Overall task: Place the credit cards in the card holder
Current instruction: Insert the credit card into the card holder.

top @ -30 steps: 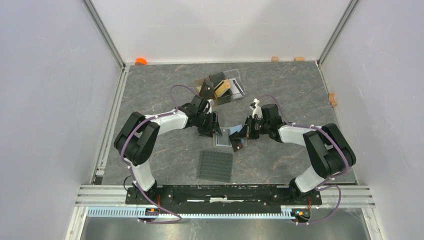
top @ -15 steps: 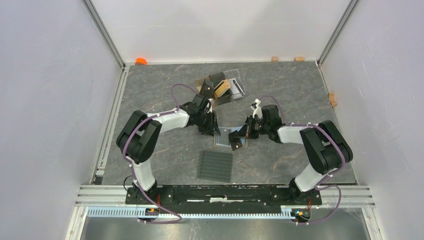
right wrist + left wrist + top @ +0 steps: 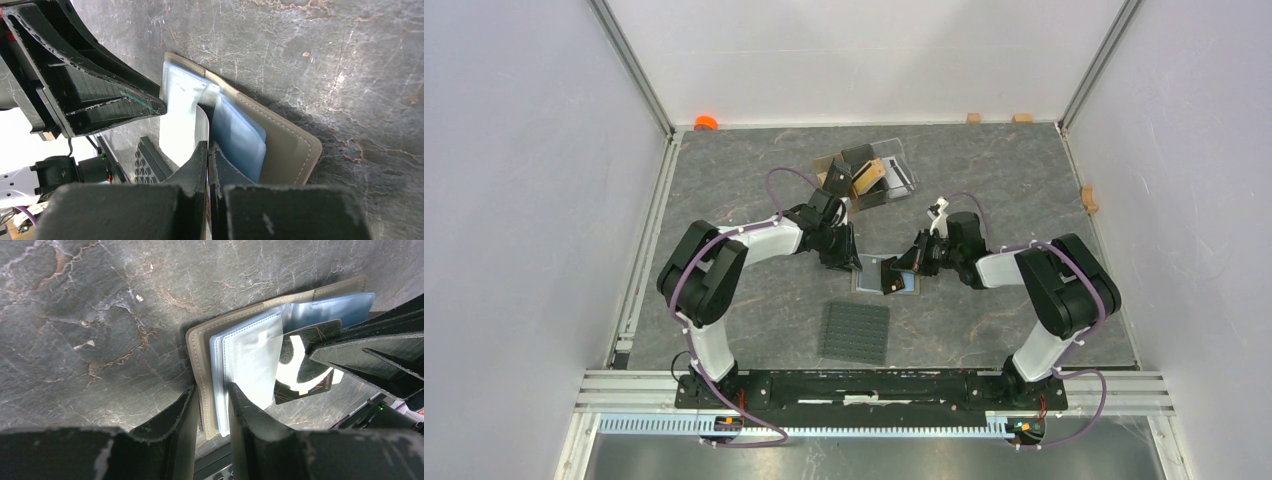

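Note:
The olive-taupe card holder (image 3: 906, 284) lies open on the table, its clear bluish pockets (image 3: 250, 355) fanned up. My left gripper (image 3: 212, 407) is closing on its left edge, around the cover (image 3: 197, 360) and the pocket stack. My right gripper (image 3: 207, 150) is shut on the black card (image 3: 302, 365), whose front edge lies on the pockets; in the right wrist view the card shows only edge-on. In the top view the left gripper (image 3: 855, 262) and the right gripper (image 3: 894, 275) meet over the holder. A gold-orange card (image 3: 870, 174) stands in the clear stand (image 3: 864, 172). I cannot make out the white-silver card.
A dark grey studded mat (image 3: 856, 332) lies just in front of the holder. The clear stand is behind the left arm. An orange object (image 3: 705, 122) sits at the back left corner. Small wooden blocks (image 3: 973, 117) lie along the back and right edges.
My right gripper has barely moved with the black card, staying over the holder. The left gripper has stayed on the holder's edge.

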Robot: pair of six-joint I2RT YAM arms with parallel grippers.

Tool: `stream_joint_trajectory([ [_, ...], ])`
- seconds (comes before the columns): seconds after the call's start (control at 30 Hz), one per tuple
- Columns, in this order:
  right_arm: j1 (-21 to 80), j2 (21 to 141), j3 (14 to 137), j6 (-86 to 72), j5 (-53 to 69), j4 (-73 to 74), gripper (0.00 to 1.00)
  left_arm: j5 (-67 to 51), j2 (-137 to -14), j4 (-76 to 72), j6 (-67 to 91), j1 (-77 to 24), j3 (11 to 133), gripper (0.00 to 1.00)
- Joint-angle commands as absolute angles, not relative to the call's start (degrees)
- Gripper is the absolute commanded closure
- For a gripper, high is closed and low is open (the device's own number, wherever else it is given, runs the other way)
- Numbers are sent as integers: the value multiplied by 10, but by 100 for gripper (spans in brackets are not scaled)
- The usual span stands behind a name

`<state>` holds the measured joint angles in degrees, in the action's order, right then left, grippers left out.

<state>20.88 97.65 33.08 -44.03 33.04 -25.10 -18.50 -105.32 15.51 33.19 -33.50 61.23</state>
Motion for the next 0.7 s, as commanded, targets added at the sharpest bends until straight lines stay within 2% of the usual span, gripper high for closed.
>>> stream_joint_trajectory([
  [0.0,210,995,306,-447,284,-297,100,-190,-1066,159,324,-339,604,67],
  [0.23,213,1003,277,-467,278,-369,100,-201,-1065,148,334,-339,598,69],
  [0.67,238,1019,265,-480,237,-418,100,-213,-1061,142,341,-341,595,70],
])
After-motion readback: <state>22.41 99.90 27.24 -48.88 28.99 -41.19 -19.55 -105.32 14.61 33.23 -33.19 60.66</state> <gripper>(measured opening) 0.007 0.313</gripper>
